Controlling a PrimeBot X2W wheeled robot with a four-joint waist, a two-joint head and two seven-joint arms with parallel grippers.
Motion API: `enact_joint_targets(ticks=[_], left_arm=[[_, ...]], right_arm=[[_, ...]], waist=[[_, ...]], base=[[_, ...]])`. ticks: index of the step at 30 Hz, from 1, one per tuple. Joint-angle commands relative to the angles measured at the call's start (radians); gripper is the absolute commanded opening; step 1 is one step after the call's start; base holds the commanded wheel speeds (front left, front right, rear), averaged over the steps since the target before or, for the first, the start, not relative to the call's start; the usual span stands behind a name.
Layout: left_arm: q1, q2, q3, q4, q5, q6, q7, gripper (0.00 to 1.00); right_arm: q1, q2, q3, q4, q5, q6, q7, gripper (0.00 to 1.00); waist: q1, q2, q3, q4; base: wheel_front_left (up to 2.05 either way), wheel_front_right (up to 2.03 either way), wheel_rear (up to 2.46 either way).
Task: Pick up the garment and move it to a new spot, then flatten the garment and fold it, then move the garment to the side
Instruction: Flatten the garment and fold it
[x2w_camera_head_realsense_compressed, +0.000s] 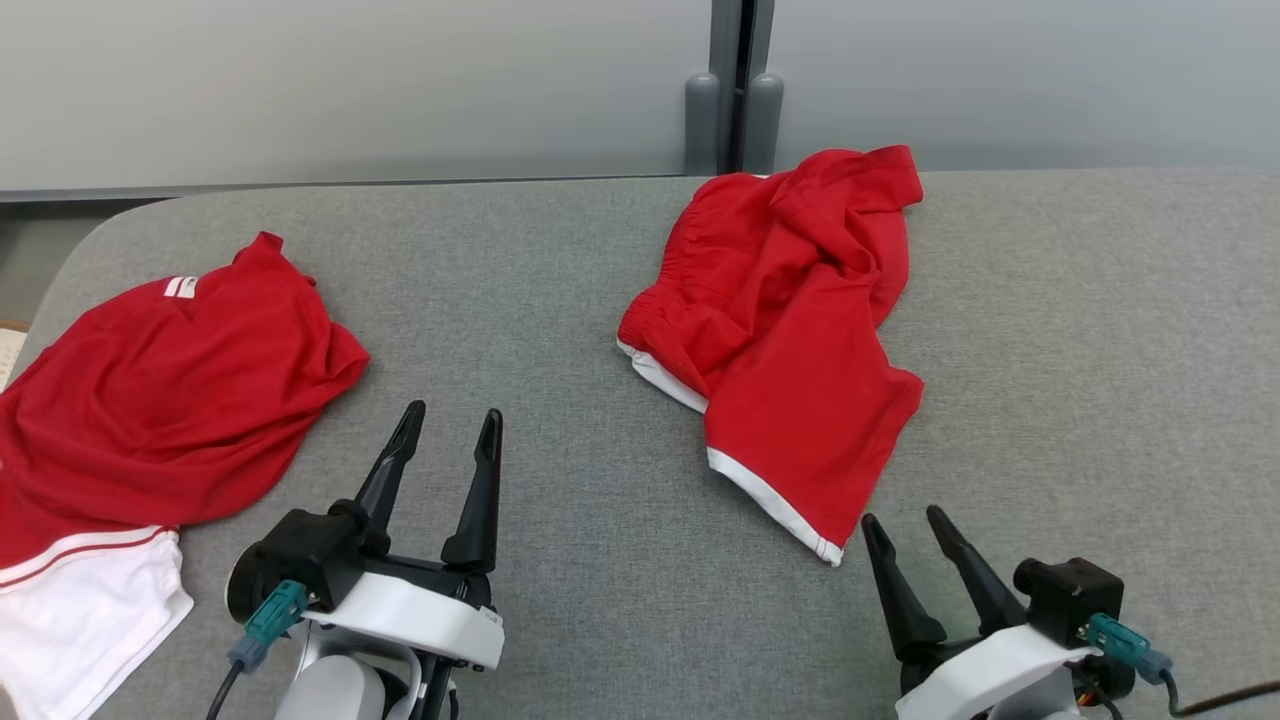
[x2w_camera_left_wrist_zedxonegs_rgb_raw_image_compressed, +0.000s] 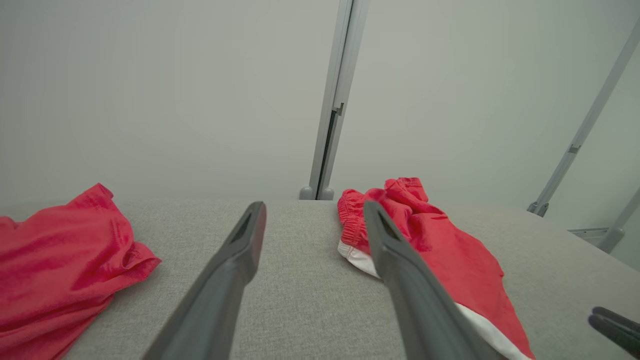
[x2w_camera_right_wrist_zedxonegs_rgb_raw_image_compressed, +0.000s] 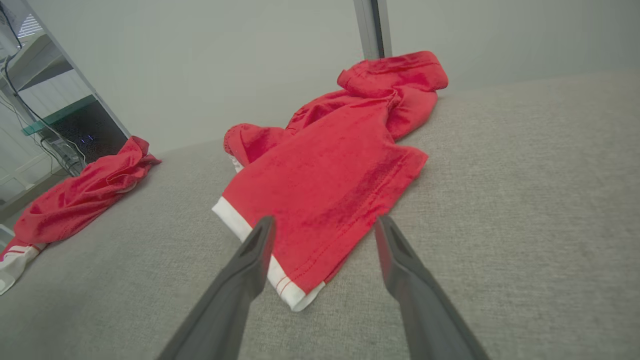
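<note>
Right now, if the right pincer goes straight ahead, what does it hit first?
Likely the shorts: their white-hemmed corner lies just ahead of the right pincer. Height above it unclear.

readable text: none | labels, brands: none | numbers, signs: none legible in any view

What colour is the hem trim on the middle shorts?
White hem trim on red shorts; clearest in the right wrist view.

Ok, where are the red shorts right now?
In the head view the red shorts lie crumpled right of centre on the grey table, just beyond the open right gripper.
</note>
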Motion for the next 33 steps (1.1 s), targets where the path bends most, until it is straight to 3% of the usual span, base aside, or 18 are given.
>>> enact_joint_targets(ticks=[1, 16, 22, 23, 24, 25, 33], left_arm=[[-0.012, 0.004, 0.000, 0.001, -0.001, -0.002, 0.000, 1.00], [-0.029, 0.004, -0.010, 0.009, -0.018, -0.001, 0.000, 1.00], [-0.023, 0.004, -0.012, 0.010, -0.023, 0.002, 0.000, 1.00], [-0.022, 0.004, -0.012, 0.010, -0.022, 0.003, 0.000, 1.00], [-0.022, 0.004, -0.011, 0.011, -0.022, 0.003, 0.000, 1.00], [-0.021, 0.004, -0.010, 0.011, -0.020, 0.003, 0.000, 1.00], [-0.027, 0.004, 0.000, 0.013, -0.012, 0.000, 0.000, 1.00]], right_arm=[[-0.011, -0.002, 0.009, 0.012, 0.024, 0.000, 0.016, 1.00], [-0.049, 0.001, 0.060, 0.126, 0.164, 0.000, 0.142, 1.00], [-0.058, -0.011, 0.081, 0.139, 0.206, 0.000, 0.139, 1.00], [-0.059, -0.013, 0.085, 0.141, 0.211, 0.000, 0.139, 0.80], [-0.061, -0.015, 0.088, 0.145, 0.214, 0.000, 0.137, 0.30], [-0.062, -0.016, 0.090, 0.148, 0.215, 0.000, 0.133, 0.00], [-0.090, -0.042, 0.112, 0.167, 0.203, 0.000, 0.089, 0.00]], waist=[[0.0000, 0.0000, 0.005, 0.007], [0.0000, 0.0000, 0.045, 0.054], [0.0000, 0.0000, 0.049, 0.062], [0.0000, 0.0000, 0.049, 0.063], [0.0000, 0.0000, 0.049, 0.063], [0.0000, 0.0000, 0.049, 0.063], [0.0000, 0.0000, 0.049, 0.052]], base=[[0.00, 0.00, 0.00], [0.00, 0.00, 0.00], [0.00, 0.00, 0.00], [0.00, 0.00, 0.00], [0.00, 0.00, 0.00], [0.00, 0.00, 0.00], [0.00, 0.00, 0.00]])
